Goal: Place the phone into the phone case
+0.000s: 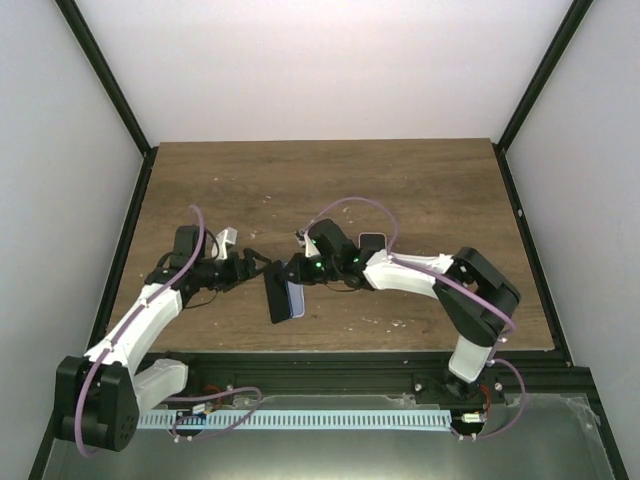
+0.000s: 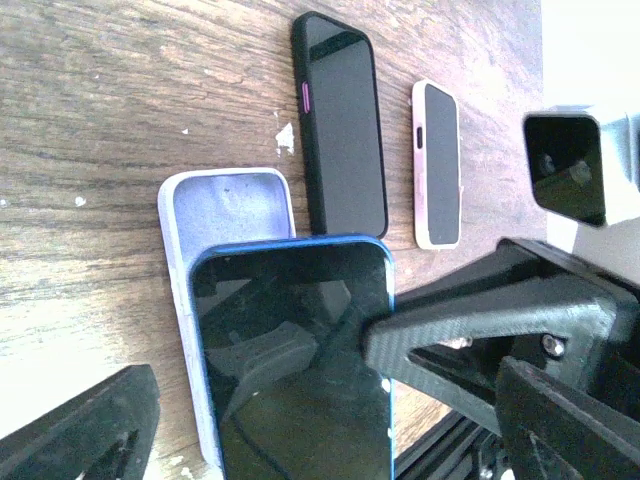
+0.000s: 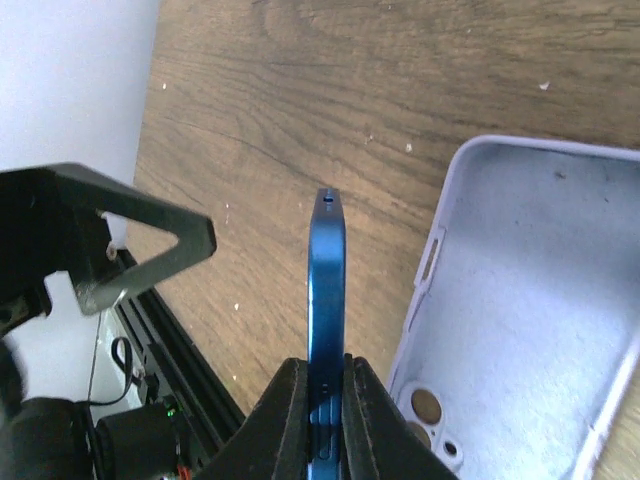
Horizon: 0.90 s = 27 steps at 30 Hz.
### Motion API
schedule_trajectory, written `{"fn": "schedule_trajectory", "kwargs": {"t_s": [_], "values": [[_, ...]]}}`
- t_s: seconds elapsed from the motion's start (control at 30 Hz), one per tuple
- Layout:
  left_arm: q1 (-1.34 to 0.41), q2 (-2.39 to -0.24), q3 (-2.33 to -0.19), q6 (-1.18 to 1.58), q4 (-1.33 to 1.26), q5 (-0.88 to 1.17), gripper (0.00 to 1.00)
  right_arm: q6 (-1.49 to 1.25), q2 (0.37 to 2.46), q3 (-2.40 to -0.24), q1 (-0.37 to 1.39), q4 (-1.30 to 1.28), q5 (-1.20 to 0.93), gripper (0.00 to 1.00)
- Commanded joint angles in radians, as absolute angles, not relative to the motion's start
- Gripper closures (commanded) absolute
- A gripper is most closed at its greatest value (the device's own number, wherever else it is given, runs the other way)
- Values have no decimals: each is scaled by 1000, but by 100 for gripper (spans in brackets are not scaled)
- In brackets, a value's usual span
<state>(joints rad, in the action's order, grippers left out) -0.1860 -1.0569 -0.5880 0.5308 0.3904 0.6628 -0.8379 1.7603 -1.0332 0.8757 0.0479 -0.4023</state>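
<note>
The right pincer (image 3: 325, 378) was clenched on the blue phone (image 3: 327, 280), squeezing its front and back near one end. The left pincer (image 2: 260, 365) was wide open and held nothing, with one finger on each side of the phone. The pale purple case (image 3: 530, 300) lay hollow side up on the table (image 3: 300, 90), just beside the phone. I think the phone should be laid flat, lined up with the case's corners, then pushed in softly

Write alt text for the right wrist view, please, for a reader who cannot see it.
The right gripper pinches a blue phone edge-on, upright above the wooden table. An empty lavender phone case lies open-side up at picture right.
</note>
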Motion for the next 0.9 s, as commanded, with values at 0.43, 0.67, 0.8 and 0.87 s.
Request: {"fn": "schedule_trajectory", "kwargs": {"t_s": [0.43,0.67,0.8,0.87], "values": [[-190,-1209,-513,586,181,662,30,-794,1665,-995,778,16,-490,99],[-189,-1288,-479,604,102,716,34,-817,1750,-1002,759,47,-504,99],[-189,-1311,-452,604,66,731,34,-825,1792,-997,746,81,-518,99],[-190,-1328,-441,609,33,747,34,-827,1809,-1001,742,95,-530,99]]}}
